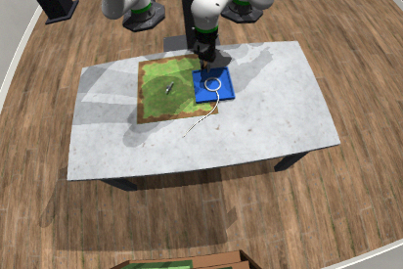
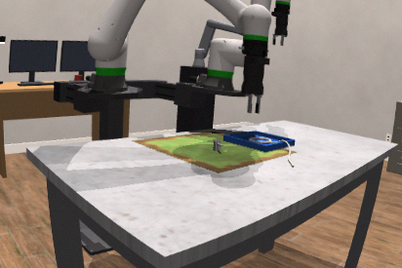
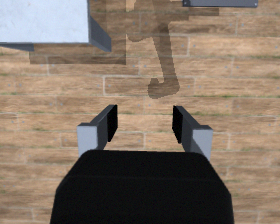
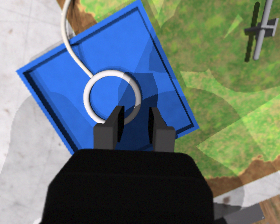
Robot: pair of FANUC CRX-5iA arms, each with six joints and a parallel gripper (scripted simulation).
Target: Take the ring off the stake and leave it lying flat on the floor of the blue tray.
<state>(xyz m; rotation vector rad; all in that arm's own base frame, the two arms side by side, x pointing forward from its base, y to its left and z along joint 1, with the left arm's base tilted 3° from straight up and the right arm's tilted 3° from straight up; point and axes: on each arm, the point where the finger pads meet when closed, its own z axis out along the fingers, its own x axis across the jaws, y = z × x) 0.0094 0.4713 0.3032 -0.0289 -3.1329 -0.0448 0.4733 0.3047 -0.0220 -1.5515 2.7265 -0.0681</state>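
1 right gripper [image 1: 204, 67] [image 2: 254, 104] [image 4: 136, 120]: fingers part-open, unladen. 1 white ring [image 1: 205, 86] [image 2: 257, 137] [image 4: 87, 97], inside blue tray [image 1: 214, 99] [image 2: 234, 141] [image 4: 45, 111]; probably light, its tail flexible; best gripped across the band.

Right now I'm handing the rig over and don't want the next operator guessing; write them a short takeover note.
Right gripper: part open, nothing held, above the blue tray.
Left gripper: open, empty, off to the side of the table.
Ring: lying flat on the tray floor, its cord trailing over the rim.
Stake: on the green mat, ring off it.
Done: ring off and in the tray.
Left: nothing apparent, perhaps parking the right arm.
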